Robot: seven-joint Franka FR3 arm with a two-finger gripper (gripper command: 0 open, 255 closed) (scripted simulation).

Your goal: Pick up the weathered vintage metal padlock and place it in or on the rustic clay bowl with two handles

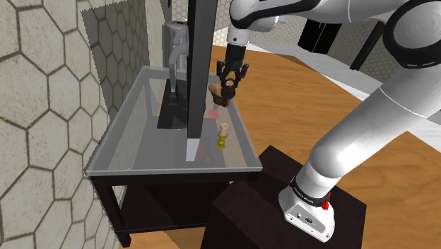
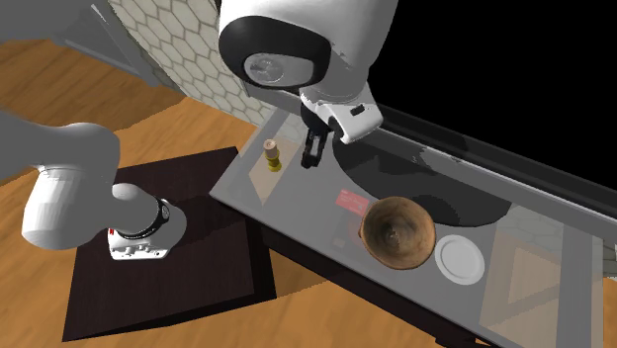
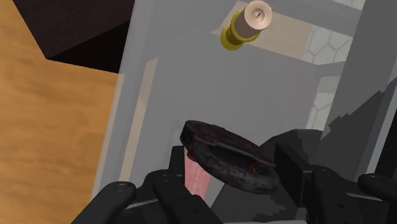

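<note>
Padlock is in the grip, a dark, rusty lump clasped between the two black fingers. The end effector is closed only as far as the lock's body allows, with nothing else in it. The lock sits tilted in that pinch and hangs clear of the counter, so my read is we're in the carry, with the placing not yet done. Held up like that, it should pass over the bowl's rim rather than knock into it.

Directly under the lock in the wrist view there's a flat red patch on the counter. Beyond that, on the second exterior view's right, the brown bowl stands mouth up and open, nothing in it that I can see. That's the target, and the run to it looks free.

Now the neighbours. A white plate sits just beside the bowl on its far side, so overshooting isn't welcome. A pale candle in a yellow holder stands back the other way, near the counter's edge by the stand, well out of the path. In the shoulder view a tall dark post rises on the wall side. Best room is above the counter's middle.
</note>
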